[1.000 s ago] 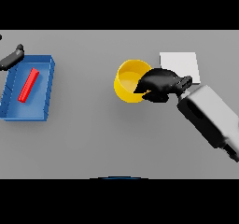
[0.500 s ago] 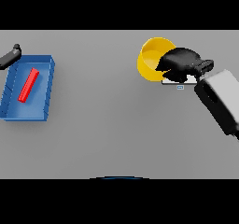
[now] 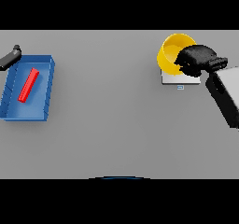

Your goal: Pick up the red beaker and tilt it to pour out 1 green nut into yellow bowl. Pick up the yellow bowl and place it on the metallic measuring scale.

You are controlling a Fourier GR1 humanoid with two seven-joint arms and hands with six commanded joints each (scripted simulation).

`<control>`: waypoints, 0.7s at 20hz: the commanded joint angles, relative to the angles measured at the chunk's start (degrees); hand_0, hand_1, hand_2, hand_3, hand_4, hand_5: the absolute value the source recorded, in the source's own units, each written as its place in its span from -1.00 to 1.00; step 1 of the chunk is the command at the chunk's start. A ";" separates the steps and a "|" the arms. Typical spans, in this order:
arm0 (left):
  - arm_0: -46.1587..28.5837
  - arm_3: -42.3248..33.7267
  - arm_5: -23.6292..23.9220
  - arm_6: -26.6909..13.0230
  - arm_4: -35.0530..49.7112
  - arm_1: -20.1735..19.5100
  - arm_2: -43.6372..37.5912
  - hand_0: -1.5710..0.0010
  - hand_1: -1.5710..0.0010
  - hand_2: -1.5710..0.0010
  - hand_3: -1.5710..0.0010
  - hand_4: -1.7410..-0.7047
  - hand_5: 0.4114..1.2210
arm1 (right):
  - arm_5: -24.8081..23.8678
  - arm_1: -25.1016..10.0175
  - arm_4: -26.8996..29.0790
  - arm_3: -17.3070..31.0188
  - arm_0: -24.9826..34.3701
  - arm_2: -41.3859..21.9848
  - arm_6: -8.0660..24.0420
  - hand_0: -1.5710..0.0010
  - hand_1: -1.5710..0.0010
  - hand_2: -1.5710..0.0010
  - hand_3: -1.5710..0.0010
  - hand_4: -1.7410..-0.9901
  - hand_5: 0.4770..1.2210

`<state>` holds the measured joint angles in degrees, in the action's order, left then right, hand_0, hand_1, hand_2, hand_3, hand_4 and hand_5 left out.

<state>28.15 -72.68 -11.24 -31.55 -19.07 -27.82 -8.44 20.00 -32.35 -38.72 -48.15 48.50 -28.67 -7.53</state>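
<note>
My right hand [image 3: 196, 59] is curled round the near right rim of the yellow bowl [image 3: 171, 52], which it holds over the back of the metallic measuring scale [image 3: 178, 80] at the far right. Whether the bowl touches the scale cannot be told. The hand and bowl cover most of the scale. A red beaker [image 3: 28, 84] lies on its side inside the blue tray [image 3: 47, 85] at the left. My left hand [image 3: 11, 57] shows at the left edge, behind the tray's far corner. No green nut is visible.
The blue tray takes up the left side of the grey table. My right forearm [image 3: 225, 94] comes in from the right edge.
My right hand has carried the yellow bowl further to the right and back, from the table beside the scale to over the scale. The left hand and tray have stayed put.
</note>
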 commanded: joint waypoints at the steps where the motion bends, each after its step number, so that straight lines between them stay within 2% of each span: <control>1: -0.30 -0.66 -0.10 -0.73 -0.13 -0.05 0.15 1.00 1.00 1.00 1.00 0.76 -0.11 | -0.69 0.08 -0.10 1.26 0.22 -0.02 -0.81 -0.94 -0.79 -0.89 -0.92 -0.97 1.00; 3: -0.70 -1.22 0.06 -1.14 0.00 0.19 0.10 1.00 1.00 1.00 1.00 0.74 -0.11 | -0.88 -0.46 -0.13 3.98 0.99 0.09 -1.64 -0.92 -0.74 -0.85 -0.95 -0.97 1.00; 4: -0.53 -0.64 0.03 -1.23 -0.19 -0.24 -0.10 1.00 1.00 1.00 1.00 0.73 -0.10 | -1.08 0.16 -0.12 4.54 1.04 0.03 -0.43 -0.91 -0.71 -0.82 -0.96 -0.97 1.00; 9: -0.29 -0.41 -0.41 -1.97 -0.30 -0.72 -0.17 1.00 1.00 1.00 1.00 0.74 -0.08 | -2.40 0.29 -0.67 7.76 1.08 -0.79 -2.47 -0.77 -0.53 -0.68 -0.99 -0.97 1.00; 10: 0.21 0.19 -0.41 -1.91 -0.29 -0.75 -0.24 1.00 1.00 1.00 1.00 0.74 -0.10 | -2.52 0.44 -0.53 7.85 0.97 -0.74 -2.06 -0.78 -0.53 -0.68 -0.99 -0.97 1.00; 12: 0.37 0.44 -0.45 -1.14 -0.33 -0.83 -0.19 1.00 1.00 1.00 1.00 0.74 -0.11 | -2.47 0.93 -0.09 8.66 1.41 -0.58 -2.25 -0.80 -0.57 -0.79 -0.96 -0.97 1.00; 13: 1.33 1.23 -0.30 -1.23 -0.31 -0.59 -0.20 1.00 1.00 1.00 1.00 0.74 -0.11 | -2.34 1.09 -0.06 9.32 1.77 -0.38 -2.05 -0.79 -0.50 -0.65 -0.96 -0.81 1.00; 14: 1.03 0.97 -0.58 -1.15 0.00 -0.46 -0.20 1.00 1.00 1.00 1.00 0.73 -0.11 | -1.56 1.11 0.25 8.94 1.68 -0.19 -1.14 -0.79 -0.46 -0.51 -0.77 -0.74 1.00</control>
<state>29.16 -71.71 -11.83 -32.69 -19.06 -28.27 -8.64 18.46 -31.24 -38.47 -39.21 50.18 -28.87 -8.62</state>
